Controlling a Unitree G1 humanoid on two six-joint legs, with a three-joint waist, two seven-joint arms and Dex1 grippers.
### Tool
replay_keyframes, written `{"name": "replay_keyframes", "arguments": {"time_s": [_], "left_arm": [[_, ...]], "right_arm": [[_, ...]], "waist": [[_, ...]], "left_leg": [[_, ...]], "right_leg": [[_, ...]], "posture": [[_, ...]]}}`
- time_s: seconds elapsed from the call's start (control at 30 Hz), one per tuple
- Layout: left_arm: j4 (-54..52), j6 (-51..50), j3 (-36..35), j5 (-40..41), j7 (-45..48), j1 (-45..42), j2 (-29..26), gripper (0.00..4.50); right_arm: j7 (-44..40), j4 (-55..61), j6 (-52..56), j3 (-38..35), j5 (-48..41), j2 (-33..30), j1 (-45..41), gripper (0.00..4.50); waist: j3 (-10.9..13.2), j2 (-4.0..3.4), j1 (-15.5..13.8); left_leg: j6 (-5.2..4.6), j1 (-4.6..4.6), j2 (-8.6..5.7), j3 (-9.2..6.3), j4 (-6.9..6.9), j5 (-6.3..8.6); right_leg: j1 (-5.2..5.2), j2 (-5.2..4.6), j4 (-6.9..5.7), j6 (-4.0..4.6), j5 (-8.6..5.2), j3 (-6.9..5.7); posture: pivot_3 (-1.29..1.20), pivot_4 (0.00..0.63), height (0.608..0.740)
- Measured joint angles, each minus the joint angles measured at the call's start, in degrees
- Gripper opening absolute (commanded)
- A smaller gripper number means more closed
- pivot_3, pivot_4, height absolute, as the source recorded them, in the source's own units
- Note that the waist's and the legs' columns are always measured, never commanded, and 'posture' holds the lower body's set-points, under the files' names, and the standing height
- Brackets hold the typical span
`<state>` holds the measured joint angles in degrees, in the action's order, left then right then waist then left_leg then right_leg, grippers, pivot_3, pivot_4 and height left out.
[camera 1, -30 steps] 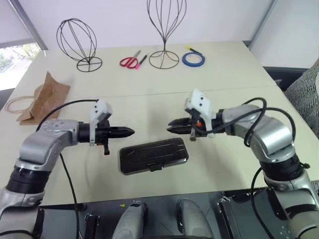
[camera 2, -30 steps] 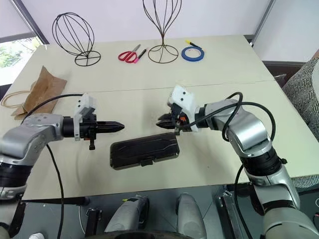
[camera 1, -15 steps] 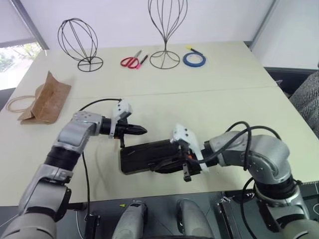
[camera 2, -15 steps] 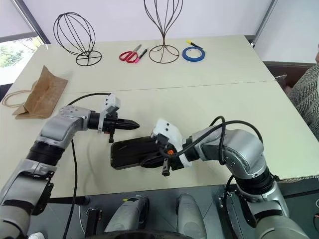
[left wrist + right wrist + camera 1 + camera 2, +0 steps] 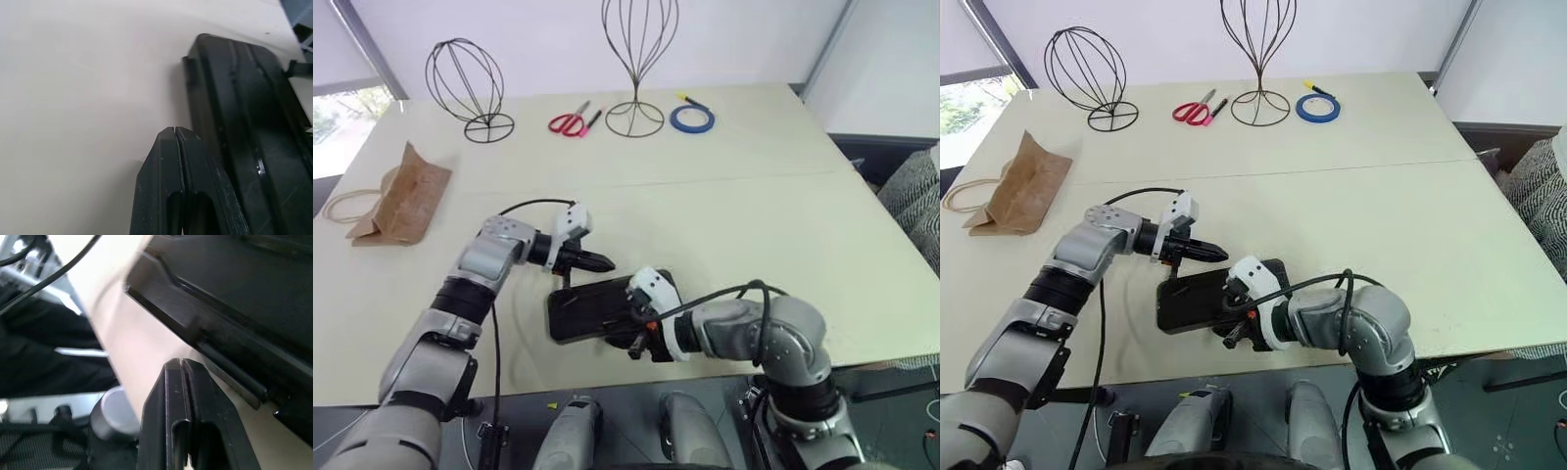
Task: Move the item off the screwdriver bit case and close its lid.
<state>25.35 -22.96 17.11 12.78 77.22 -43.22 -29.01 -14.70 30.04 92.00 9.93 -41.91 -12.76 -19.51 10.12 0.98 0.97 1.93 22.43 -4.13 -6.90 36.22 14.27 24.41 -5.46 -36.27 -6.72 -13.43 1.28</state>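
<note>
While the pale desk [image 5: 773, 215] spreads wide across the scene, its far edge carries two black wire stands, a round one [image 5: 466, 86] at the far left and a taller one [image 5: 638, 59] near the middle. Well off to the left lies the brown paper bag [image 5: 403, 196], flat on the desk with its string loop [image 5: 342, 206] trailing toward the left edge, far apart from the case.

Near the front edge, at the middle, the dark bit case [image 5: 597, 309] lies flat with its lid [image 5: 1197, 297] down over the base. The left hand [image 5: 603, 262] hangs just over the case's far left corner, its two black fingers [image 5: 178, 186] pressed together with nothing between them; in the left wrist view the tips sit just beside the case's edge. The right hand [image 5: 1231, 339] is at the case's near side, by the near edge of the desk, fingers [image 5: 183, 416] likewise pressed tight and empty, next to the latch tab [image 5: 168, 308] on the case's near edge.

Smaller things sit along the far side: a blue tape roll [image 5: 692, 118] to the right of the tall stand, and red-handled scissors [image 5: 570, 119] between the two stands.
</note>
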Motion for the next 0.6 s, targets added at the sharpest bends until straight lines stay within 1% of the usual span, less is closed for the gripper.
{"name": "replay_keyframes", "arguments": {"time_s": [0.3, 0.47, 0.6], "left_arm": [[0.04, -0.13, 0.00, -0.82, 0.29, -0.07, 1.07, 0.00], [-0.11, -0.17, 0.04, -1.04, 0.28, -0.06, 1.68, 0.00], [-0.23, 0.16, 0.07, -1.64, 0.20, -0.01, 1.74, 0.00]], "right_arm": [[10.79, 5.04, 0.13, 0.12, -3.59, 1.21, 2.62, 0.01], [15.06, 7.24, 0.15, 1.21, -2.07, 1.98, 2.76, 0.01], [16.54, 9.64, 0.07, 4.66, 0.80, 1.31, 2.26, 0.01]], "waist": [[-0.01, 0.00, -0.03], [-0.01, 0.00, -0.03], [-0.01, 0.00, 0.03]], "left_leg": [[-0.01, -0.01, 0.00, -0.01, -0.01, 0.00], [-0.01, -0.01, 0.00, -0.01, 0.00, 0.00], [-0.01, -0.01, 0.00, -0.01, -0.01, 0.00]], "right_leg": [[-0.02, 0.00, 0.00, -0.01, 0.00, 0.00], [-0.02, 0.01, 0.00, -0.02, 0.01, -0.01], [-0.02, 0.02, 0.01, -0.02, 0.00, -0.01]], "posture": [[0.00, 0.150, 0.740], [0.00, 0.150, 0.740], [0.00, 0.150, 0.740]]}}
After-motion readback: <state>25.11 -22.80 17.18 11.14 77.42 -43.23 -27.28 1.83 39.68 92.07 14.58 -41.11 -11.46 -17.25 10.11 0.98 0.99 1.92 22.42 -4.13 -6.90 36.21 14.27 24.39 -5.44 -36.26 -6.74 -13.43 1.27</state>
